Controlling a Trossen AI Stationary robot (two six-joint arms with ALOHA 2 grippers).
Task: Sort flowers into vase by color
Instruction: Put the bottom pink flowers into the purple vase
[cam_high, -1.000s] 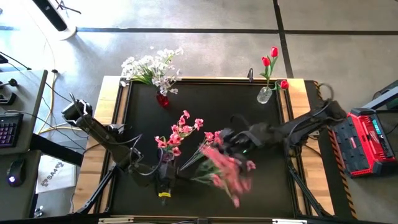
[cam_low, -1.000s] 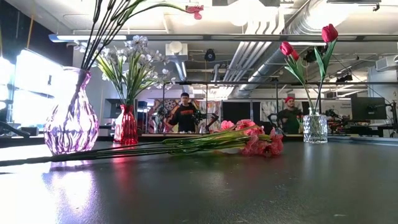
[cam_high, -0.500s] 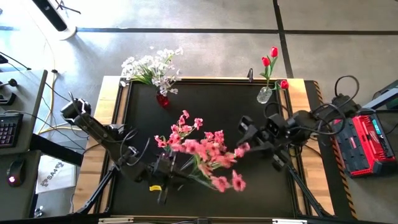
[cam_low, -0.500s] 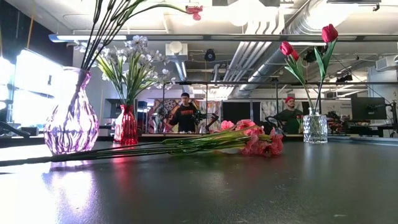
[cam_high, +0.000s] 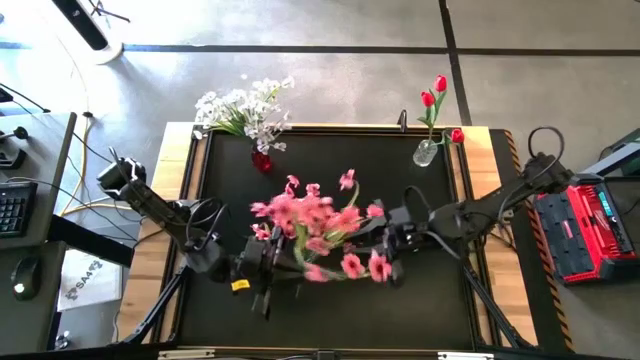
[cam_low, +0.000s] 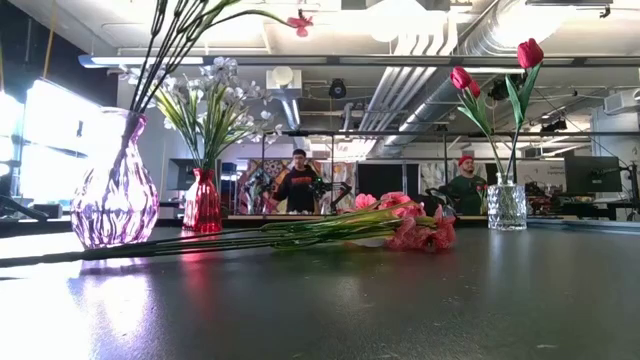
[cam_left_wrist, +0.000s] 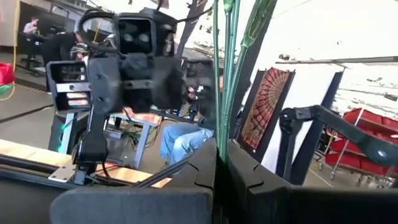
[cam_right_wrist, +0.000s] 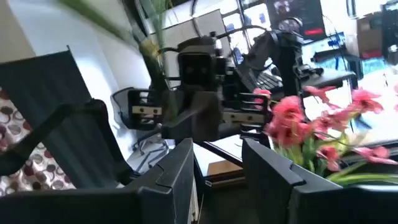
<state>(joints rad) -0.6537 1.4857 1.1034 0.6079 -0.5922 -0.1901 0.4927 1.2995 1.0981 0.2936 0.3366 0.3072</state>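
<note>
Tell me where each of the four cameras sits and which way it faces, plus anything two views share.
High: overhead, straight down on table; both arms show, left claw, right claw.
Low: table height, level across; no arm shows.
Left wrist: forward past its shut fingers gripping green stems.
Right wrist: past its open fingers.
Shared: pink flowers high, right wrist; red tulips high, low.
</note>
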